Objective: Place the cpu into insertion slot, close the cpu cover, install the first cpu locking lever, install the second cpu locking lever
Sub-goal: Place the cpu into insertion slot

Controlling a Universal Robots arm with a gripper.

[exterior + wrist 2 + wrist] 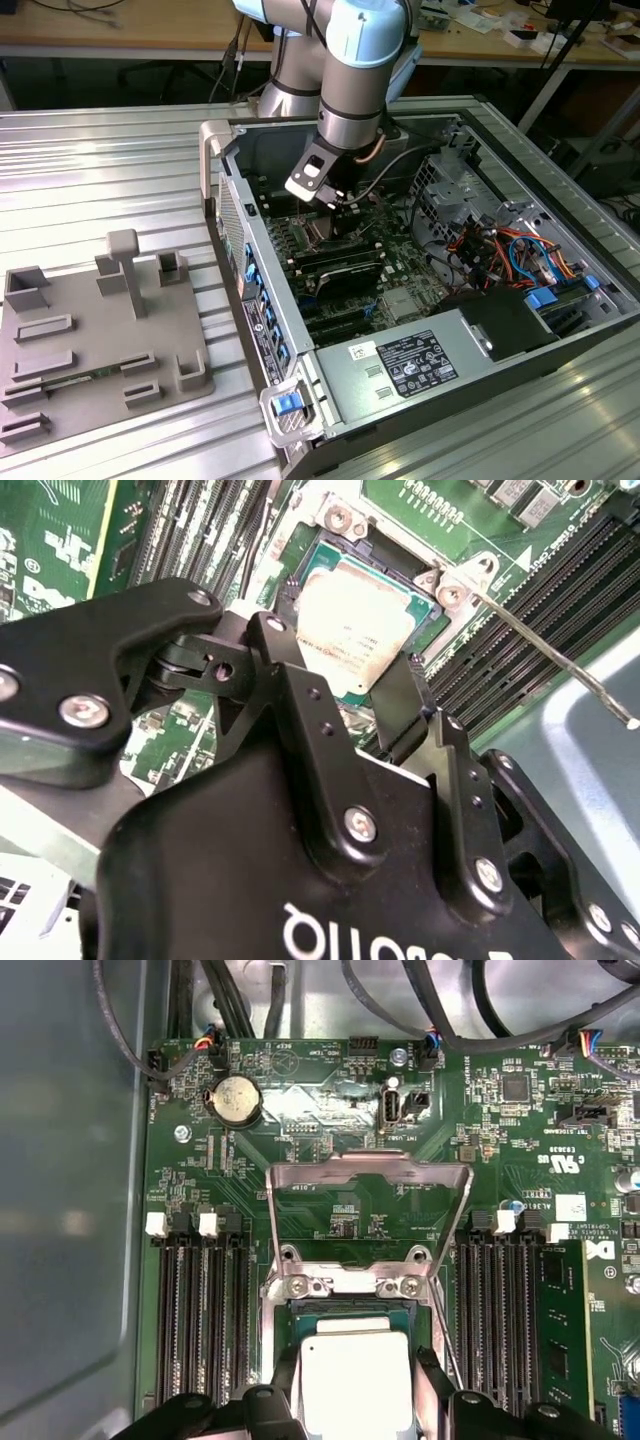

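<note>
The cpu [355, 1375], a small square chip with a dull silver top, lies level in or just over the insertion slot [352, 1307] on the green board. My gripper [357, 1392] is shut on the cpu, one black finger [283, 645] pressing each opposite edge. In the second wrist view the cpu [352, 625] sits between those fingers above the slot's dark rim [330, 552]. The cpu cover [370, 1171] stands swung up on its hinge behind the slot. A thin wire locking lever [545, 650] sticks out, unlatched. In the exterior view the gripper [338, 205] reaches down into the open computer case.
Long black memory slots [195, 1310] flank the socket on both sides. A coin battery [233, 1098] and black cables lie beyond the cover. The labelled power-supply box [420, 365] and a drive cage with coloured wires [500, 245] fill the case. A grey fixture plate [100, 340] lies outside.
</note>
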